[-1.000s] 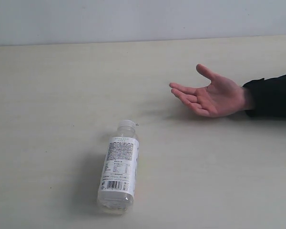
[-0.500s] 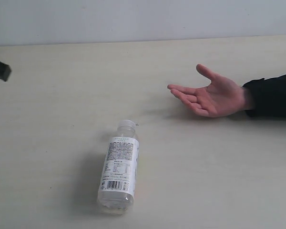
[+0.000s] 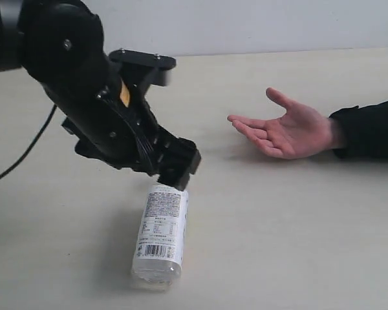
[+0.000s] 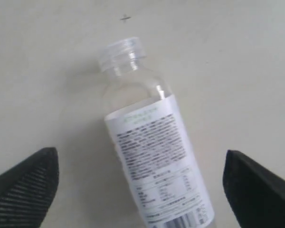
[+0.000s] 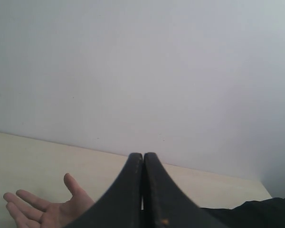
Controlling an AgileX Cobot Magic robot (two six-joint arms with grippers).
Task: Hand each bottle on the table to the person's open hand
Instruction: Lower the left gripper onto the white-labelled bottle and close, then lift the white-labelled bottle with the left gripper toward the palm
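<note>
One bottle point(image 3: 160, 232), clear with a white label, lies on its side on the cream table point(image 3: 291, 232). My left arm hides its cap in the exterior view. My left gripper point(image 3: 173, 173) hovers over the bottle's neck end. In the left wrist view the bottle point(image 4: 152, 142) shows its white cap point(image 4: 121, 51), and the left gripper point(image 4: 140, 159) is open, one black finger on each side, clear of the bottle. The person's open hand point(image 3: 286, 132) rests palm up at the right, also seen as the hand point(image 5: 47, 209). My right gripper point(image 5: 143, 156) is shut and empty, raised out of the exterior view. The other bottles are out of view.
A black-sleeved forearm point(image 3: 372, 129) reaches in from the right edge. A pale wall point(image 3: 246, 26) runs behind the table's far edge. A black cable point(image 3: 26, 152) hangs from my left arm at the left.
My left arm swept in from the left edge and now hangs over the bottle's cap end. The bottle and the hand have stayed in place.
</note>
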